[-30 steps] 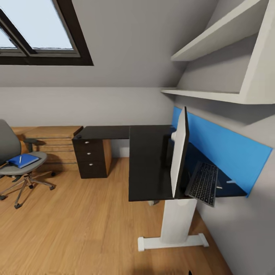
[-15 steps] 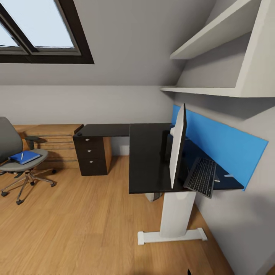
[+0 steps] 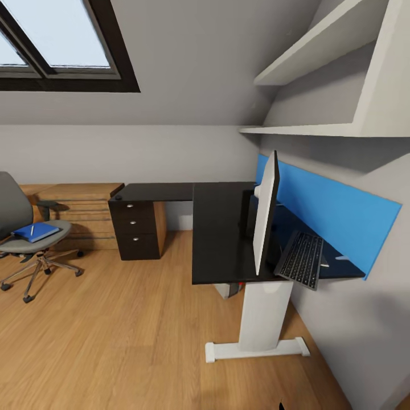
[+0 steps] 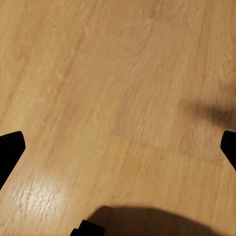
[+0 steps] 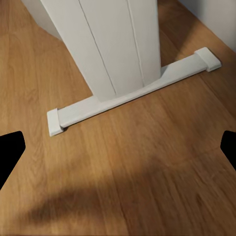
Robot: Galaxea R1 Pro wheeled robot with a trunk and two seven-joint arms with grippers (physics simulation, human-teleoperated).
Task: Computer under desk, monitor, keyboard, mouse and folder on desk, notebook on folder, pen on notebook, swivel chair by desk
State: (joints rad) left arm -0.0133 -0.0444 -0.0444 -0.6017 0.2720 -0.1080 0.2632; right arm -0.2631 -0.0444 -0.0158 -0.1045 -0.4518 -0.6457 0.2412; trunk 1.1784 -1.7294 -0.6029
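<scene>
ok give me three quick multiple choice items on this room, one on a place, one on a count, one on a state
1. Where does the blue folder lie?
A. on the grey swivel chair
B. on the black desk
C. on the floor

2. How many drawer fronts does the dark drawer cabinet show?
A. one
B. three
C. five

3. How does the black keyboard sit?
A. flat in the middle of the desk
B. tilted behind the thin white monitor
C. on the chair

Answers: 1 A, the folder rests on the seat. 2 B, three knobs stacked. 3 B, it slants up near the blue wall panel.
</scene>
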